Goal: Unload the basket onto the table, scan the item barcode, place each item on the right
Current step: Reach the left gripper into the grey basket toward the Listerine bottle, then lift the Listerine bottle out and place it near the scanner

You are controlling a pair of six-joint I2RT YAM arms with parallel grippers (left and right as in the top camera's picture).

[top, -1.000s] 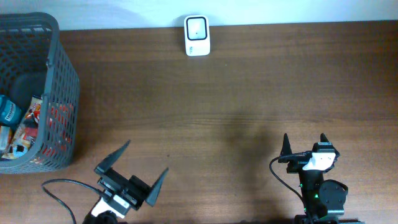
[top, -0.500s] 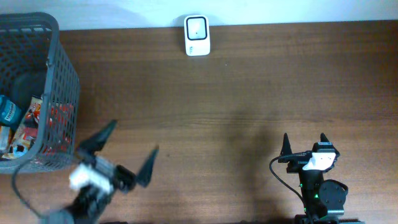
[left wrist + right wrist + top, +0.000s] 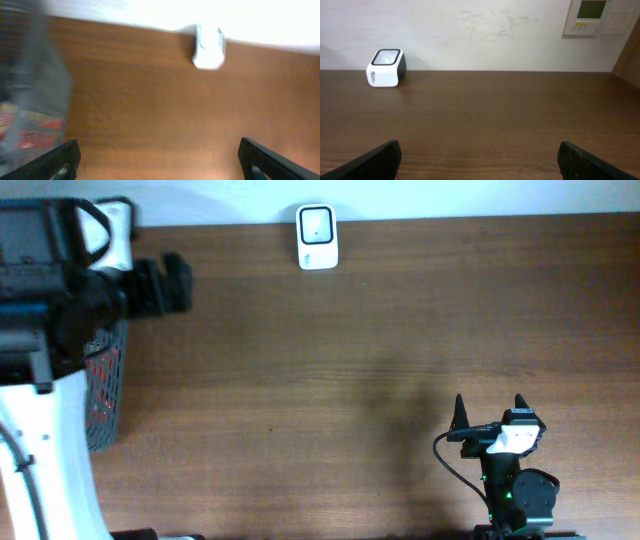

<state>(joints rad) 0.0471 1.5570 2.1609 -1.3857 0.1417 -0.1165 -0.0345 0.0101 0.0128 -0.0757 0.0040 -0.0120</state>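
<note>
Table (image 3: 350,360); wall panel (image 3: 600,17) in right-wrist view only; left hand (image 3: 159,150), right hand (image 3: 479,147) spread wide.

a dark brown wood table (image 3: 400,310) fills most of every view, its grain running left to right. a faint soft shadow (image 3: 400,392) lies near its middle in the overhead view. along the far edge stands a white wall (image 3: 470,42), plain but for faint grey scuffs (image 3: 495,21). high on the wall at the right hangs a pale panel (image 3: 596,17) with a small greenish screen. just beside it, at the far right, a brown wood strip (image 3: 630,52) slants down. the light is even; in the blurred left wrist view the wall is washed out to bright white.
</note>
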